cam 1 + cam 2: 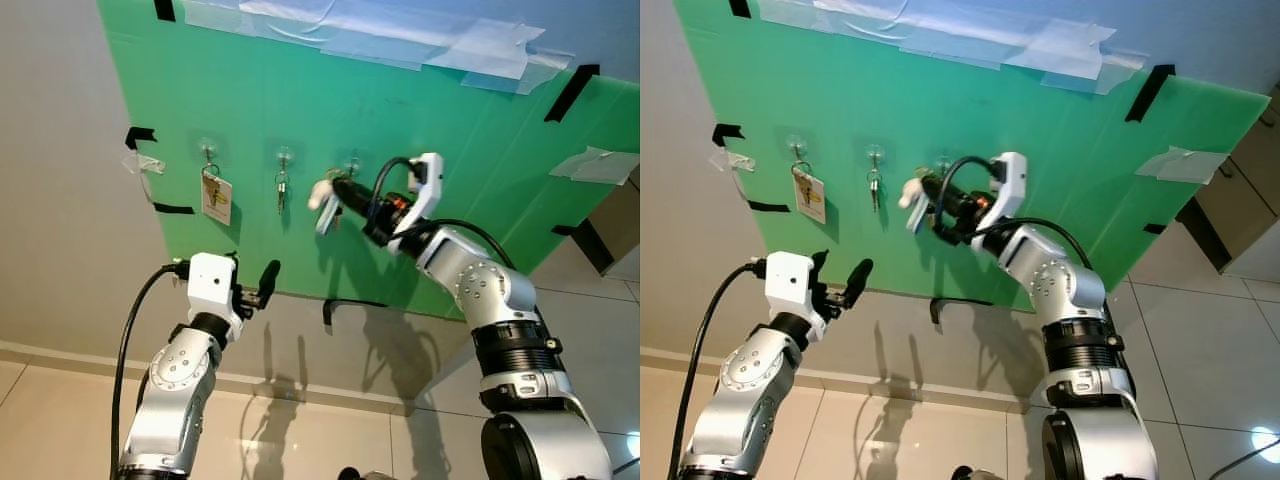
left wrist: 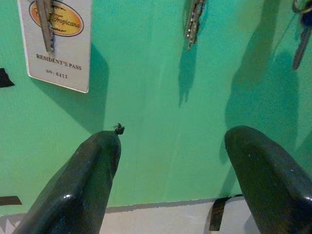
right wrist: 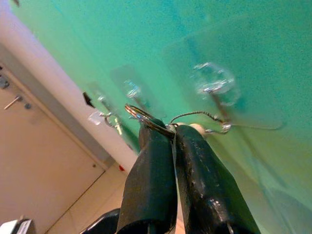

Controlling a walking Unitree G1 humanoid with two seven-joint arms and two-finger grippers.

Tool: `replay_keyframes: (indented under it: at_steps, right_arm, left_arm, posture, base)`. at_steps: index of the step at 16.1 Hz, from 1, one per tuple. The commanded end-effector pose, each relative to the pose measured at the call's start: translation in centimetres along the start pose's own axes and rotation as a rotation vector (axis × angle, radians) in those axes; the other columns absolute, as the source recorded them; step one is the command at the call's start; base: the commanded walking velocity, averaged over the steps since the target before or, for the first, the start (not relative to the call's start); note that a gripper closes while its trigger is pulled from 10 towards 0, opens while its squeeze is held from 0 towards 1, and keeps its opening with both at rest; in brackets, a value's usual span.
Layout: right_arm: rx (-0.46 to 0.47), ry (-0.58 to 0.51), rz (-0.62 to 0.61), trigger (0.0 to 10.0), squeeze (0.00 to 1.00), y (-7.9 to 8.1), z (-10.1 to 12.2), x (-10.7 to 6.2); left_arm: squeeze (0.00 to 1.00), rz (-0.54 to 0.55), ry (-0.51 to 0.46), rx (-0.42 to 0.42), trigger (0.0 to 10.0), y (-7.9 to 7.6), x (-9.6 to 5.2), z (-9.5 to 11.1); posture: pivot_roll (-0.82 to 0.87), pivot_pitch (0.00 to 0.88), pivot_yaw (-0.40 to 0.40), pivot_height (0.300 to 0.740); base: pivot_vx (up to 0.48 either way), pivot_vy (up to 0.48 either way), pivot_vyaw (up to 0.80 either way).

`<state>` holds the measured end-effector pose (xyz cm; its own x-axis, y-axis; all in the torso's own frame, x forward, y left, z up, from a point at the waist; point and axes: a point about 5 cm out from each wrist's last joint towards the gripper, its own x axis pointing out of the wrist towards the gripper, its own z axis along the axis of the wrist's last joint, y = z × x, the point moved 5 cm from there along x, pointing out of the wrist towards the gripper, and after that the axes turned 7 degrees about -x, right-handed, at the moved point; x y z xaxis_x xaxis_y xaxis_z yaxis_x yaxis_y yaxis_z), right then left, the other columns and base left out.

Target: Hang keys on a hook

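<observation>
A green board point(image 1: 450, 150) on the wall carries three clear hooks. Keys with a white pass tag point(image 1: 216, 195) hang on the left hook, and a small key bunch point(image 1: 281, 188) hangs on the middle hook point(image 1: 284, 157). My right gripper point(image 1: 338, 190) is raised to the right hook point(image 3: 214, 85) and is shut on a key ring point(image 3: 141, 116) with a white fob point(image 1: 322, 200) dangling below. A thin wire loop point(image 3: 202, 116) from the ring reaches up beside the hook. My left gripper point(image 1: 255, 285) stands open, lower down, facing the board below the pass tag point(image 2: 56, 44).
Black tape strips point(image 1: 572, 90) and clear tape hold the board's edges. A loose black strip point(image 1: 345, 305) hangs at its lower edge. A wooden cabinet point(image 1: 610, 230) stands to the right. Pale floor tiles point(image 1: 300, 440) lie below the wall.
</observation>
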<state>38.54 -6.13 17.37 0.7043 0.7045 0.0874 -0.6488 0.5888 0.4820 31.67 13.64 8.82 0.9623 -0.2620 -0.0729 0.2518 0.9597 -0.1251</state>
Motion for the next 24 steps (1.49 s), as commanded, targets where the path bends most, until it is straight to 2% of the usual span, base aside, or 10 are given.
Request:
replay_keyframes:
  at_steps: [1, 4, 5, 7, 9, 11, 16, 21, 24]
  right_arm:
    - [-0.001, -0.024, -0.018, 0.0, 0.00, -0.3, 0.9, -0.2]
    - [-0.017, -0.005, -0.031, 0.0, 0.00, -0.6, 0.5, -1.1]
    - [0.000, -0.006, -0.031, 0.0, 0.00, -0.6, 0.4, -1.2]
    - [0.082, -0.012, -0.026, 0.0, 0.00, -0.5, 0.2, -1.6]
    - [0.132, -0.011, -0.020, 0.0, 0.00, -0.4, -0.2, -1.5]
    - [0.156, -0.024, -0.029, 0.0, 0.00, -0.6, 0.1, -1.5]
    - [0.255, -0.042, -0.035, 0.0, 0.00, -0.9, 0.5, -1.6]
    - [0.288, 0.052, -0.031, 0.0, 0.00, -0.7, -0.9, -1.3]
    - [0.311, 0.066, -0.036, 0.0, 0.00, -0.9, -1.1, -1.1]
  left_arm:
    - [0.00, -0.034, 0.019, 0.000, 10.0, -0.7, 0.0, -0.5]
    - [0.00, -0.344, -0.097, 0.124, 10.0, -4.8, -1.3, 0.5]
    - [0.00, -0.357, -0.101, 0.103, 10.0, -4.7, -1.1, 0.7]
    - [0.00, -0.422, -0.134, 0.076, 10.0, -5.7, -0.5, 1.4]
    - [0.00, -0.442, -0.200, 0.078, 10.0, -6.6, -0.1, 2.3]
    - [0.00, -0.445, -0.227, 0.081, 10.0, -6.8, 0.1, 2.6]
    - [0.00, -0.427, -0.219, 0.067, 10.0, -6.7, 0.3, 2.0]
    - [0.00, -0.400, -0.203, 0.050, 10.0, -6.4, 0.3, 1.5]
    - [0.00, -0.393, -0.196, 0.052, 10.0, -6.4, 0.4, 1.3]
  posture:
    - [0.11, 0.000, -0.086, 0.740]
    - [0.11, 0.000, -0.098, 0.740]
    - [0.11, 0.000, -0.098, 0.740]
    - [0.09, 0.000, -0.110, 0.740]
    - [0.08, 0.000, -0.105, 0.740]
    - [0.07, 0.000, -0.104, 0.740]
    - [0.08, 0.000, -0.106, 0.740]
    - [0.09, 0.000, -0.118, 0.740]
    - [0.09, 0.000, -0.123, 0.740]
  base:
    - [0.000, 0.000, 0.00]
    - [0.000, 0.000, 0.00]
    - [0.000, 0.000, 0.00]
    - [0.000, 0.000, 0.00]
    - [0.000, 0.000, 0.00]
    - [0.000, 0.000, 0.00]
    - [0.000, 0.000, 0.00]
    - [0.000, 0.000, 0.00]
    - [0.000, 0.000, 0.00]
